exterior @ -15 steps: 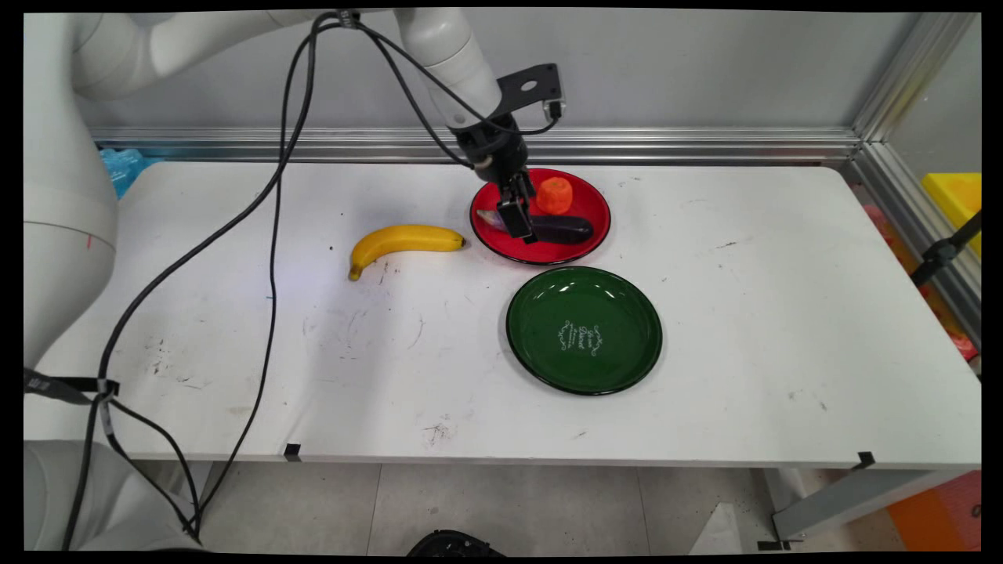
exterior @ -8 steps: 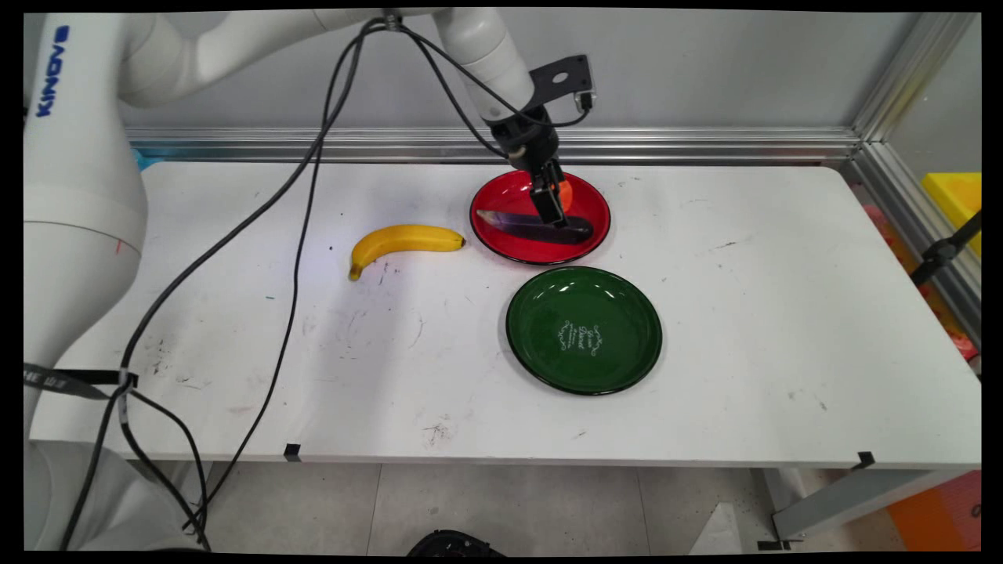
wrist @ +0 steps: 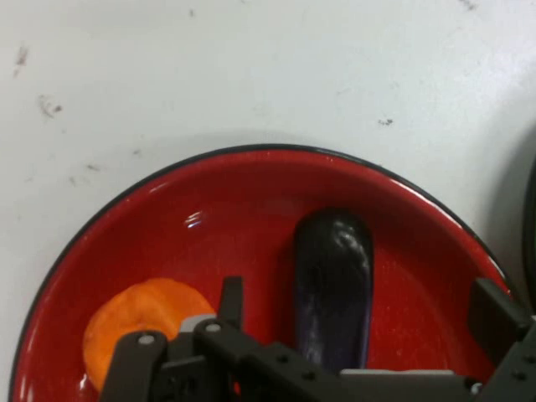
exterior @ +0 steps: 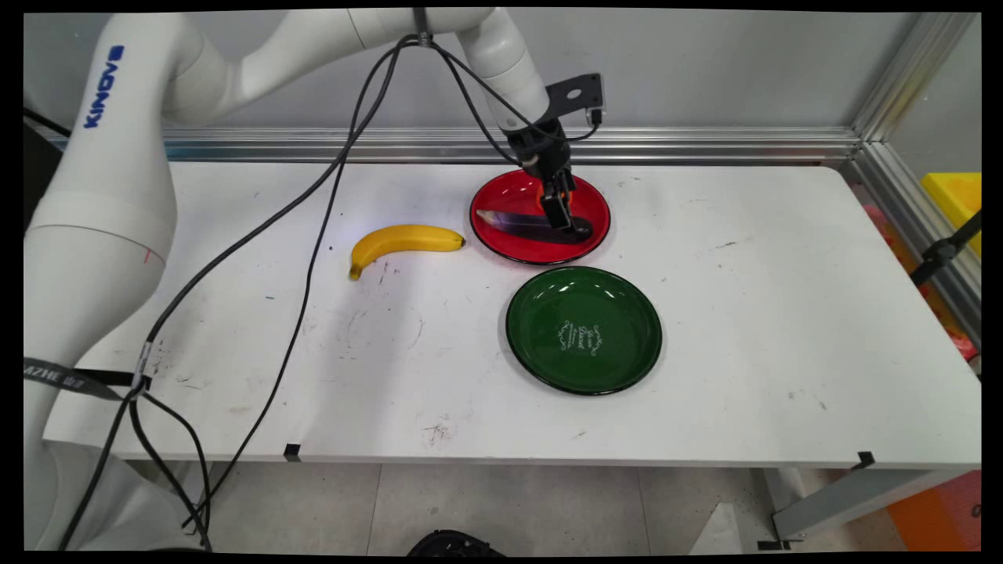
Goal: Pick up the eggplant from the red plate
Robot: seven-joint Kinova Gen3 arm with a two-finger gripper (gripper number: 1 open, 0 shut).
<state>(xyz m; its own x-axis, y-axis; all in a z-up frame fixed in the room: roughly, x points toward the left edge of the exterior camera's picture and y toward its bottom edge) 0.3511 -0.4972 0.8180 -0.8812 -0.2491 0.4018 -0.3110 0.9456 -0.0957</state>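
My gripper hangs low over the red plate, at the right end of a dark purple eggplant that lies across the plate. In the hand view the gripper is open, and the eggplant lies between its two fingers. An orange carrot piece sits on the red plate just outside the left finger. In the main view the gripper hides most of the carrot.
A yellow banana lies on the table left of the red plate. A green plate with nothing on it sits just in front of the red one. Black cables hang from the arm over the table's left half.
The gripper has moved right across the red plate, from the eggplant's left part to its right end, and now covers the carrot in the main view. The objects have not moved.
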